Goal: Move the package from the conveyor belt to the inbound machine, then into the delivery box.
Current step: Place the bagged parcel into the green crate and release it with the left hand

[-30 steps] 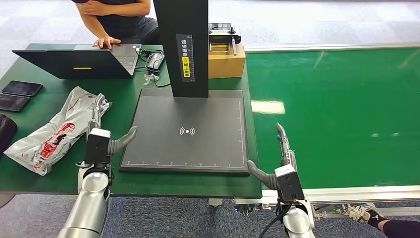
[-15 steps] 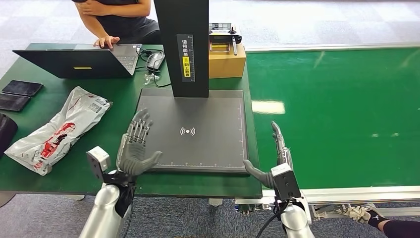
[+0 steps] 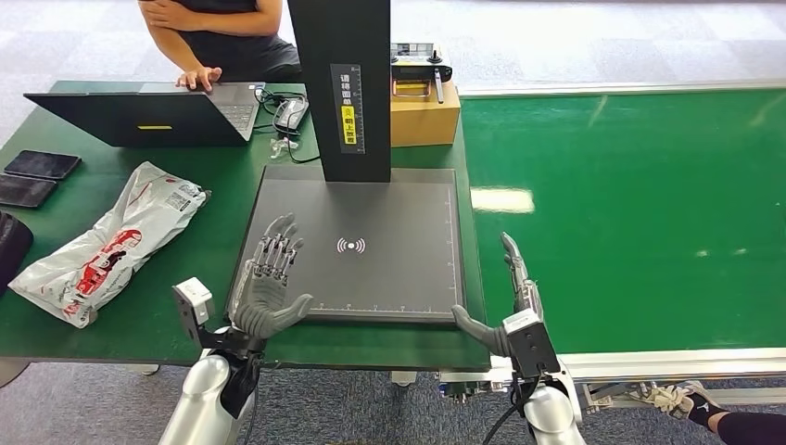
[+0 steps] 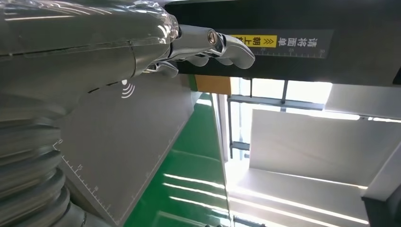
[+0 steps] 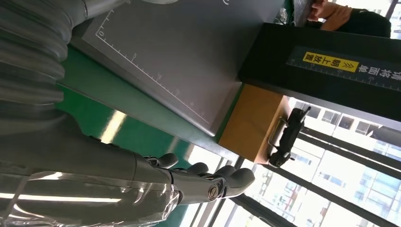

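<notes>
- Package [image 3: 107,243]: a white plastic mailer bag with red print, lying flat on the green table [image 3: 167,315], left of the inbound machine's platform and well apart from both hands.
- Left hand [image 3: 268,285]: raised over the near left corner of the scanner platform [image 3: 389,222], fingers spread and pointing away from the robot, thumb out to the side; it holds nothing. Whether it touches the platform cannot be told. In the left wrist view the left hand [image 4: 142,52] hangs above the grey plate with its wireless mark.
- Right hand [image 3: 513,295]: open, edge-on, fingers straight and pointing forward, thumb stuck out toward the platform's near right corner; nothing in it. It sits at the seam between table and green conveyor belt [image 3: 640,213]. In the right wrist view the right hand [image 5: 189,182] shows fingers extended, nothing between them.
- Inbound machine: dark flat platform with ruler marks along the edges and a black upright column [image 3: 341,83] carrying a yellow label.
- Cardboard box [image 3: 424,111] behind the column, with a handheld controller [image 3: 419,69] on top.
- Laptop [image 3: 148,116] open at the table's far left; a person's hand [image 3: 199,78] on it. Two phones [image 3: 32,176] at the left edge, partly cut off.
</notes>
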Robot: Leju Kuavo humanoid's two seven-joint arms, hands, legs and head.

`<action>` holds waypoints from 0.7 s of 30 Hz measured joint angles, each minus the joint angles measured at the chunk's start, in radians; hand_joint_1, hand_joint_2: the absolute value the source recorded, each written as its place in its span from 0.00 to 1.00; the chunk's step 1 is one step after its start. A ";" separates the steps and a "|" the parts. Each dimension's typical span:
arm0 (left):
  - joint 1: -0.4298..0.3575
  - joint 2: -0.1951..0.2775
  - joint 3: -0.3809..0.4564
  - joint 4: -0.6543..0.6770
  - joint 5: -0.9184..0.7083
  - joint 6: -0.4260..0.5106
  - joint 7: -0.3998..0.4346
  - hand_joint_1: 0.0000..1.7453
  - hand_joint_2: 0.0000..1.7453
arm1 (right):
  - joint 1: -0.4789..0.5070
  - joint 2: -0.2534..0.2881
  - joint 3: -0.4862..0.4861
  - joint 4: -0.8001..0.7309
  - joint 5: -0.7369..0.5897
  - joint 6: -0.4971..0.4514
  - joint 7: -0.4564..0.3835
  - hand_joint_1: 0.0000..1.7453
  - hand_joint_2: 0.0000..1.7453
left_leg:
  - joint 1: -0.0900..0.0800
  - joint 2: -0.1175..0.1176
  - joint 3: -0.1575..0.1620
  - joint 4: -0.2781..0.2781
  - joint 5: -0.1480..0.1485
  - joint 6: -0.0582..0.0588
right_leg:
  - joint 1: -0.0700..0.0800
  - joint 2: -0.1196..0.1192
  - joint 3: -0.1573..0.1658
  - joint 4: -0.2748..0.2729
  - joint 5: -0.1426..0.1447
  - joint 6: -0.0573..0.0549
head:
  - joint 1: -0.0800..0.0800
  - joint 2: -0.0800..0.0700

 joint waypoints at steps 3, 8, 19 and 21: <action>0.001 -0.003 -0.004 -0.003 -0.029 0.004 0.009 0.00 1.00 | 0.009 0.000 0.000 -0.004 -0.002 0.008 0.004 0.00 1.00 | 0.000 0.000 0.000 0.000 0.000 0.000 | 0.000 0.000 0.000 0.000 0.000 0.000 | 0.000 0.000; -0.001 -0.007 -0.007 -0.004 -0.050 0.024 0.014 0.00 1.00 | 0.020 0.000 -0.001 -0.014 -0.003 0.009 0.006 0.00 1.00 | 0.000 0.000 0.000 0.000 0.000 0.000 | 0.000 0.000 0.000 0.000 0.000 0.000 | 0.000 0.000; -0.001 -0.008 -0.003 -0.004 -0.052 0.047 -0.003 0.00 1.00 | 0.026 0.009 -0.003 -0.026 0.021 0.008 0.007 0.00 1.00 | 0.000 0.000 0.000 0.000 0.000 0.000 | 0.000 0.000 0.000 0.000 0.000 0.000 | 0.000 0.000; -0.001 -0.009 -0.004 -0.005 -0.043 0.036 -0.011 0.00 1.00 | 0.024 0.009 -0.003 -0.026 0.023 0.008 0.006 0.00 1.00 | 0.000 0.000 0.000 0.000 0.000 0.000 | 0.000 0.000 0.000 0.000 0.000 0.000 | 0.000 0.000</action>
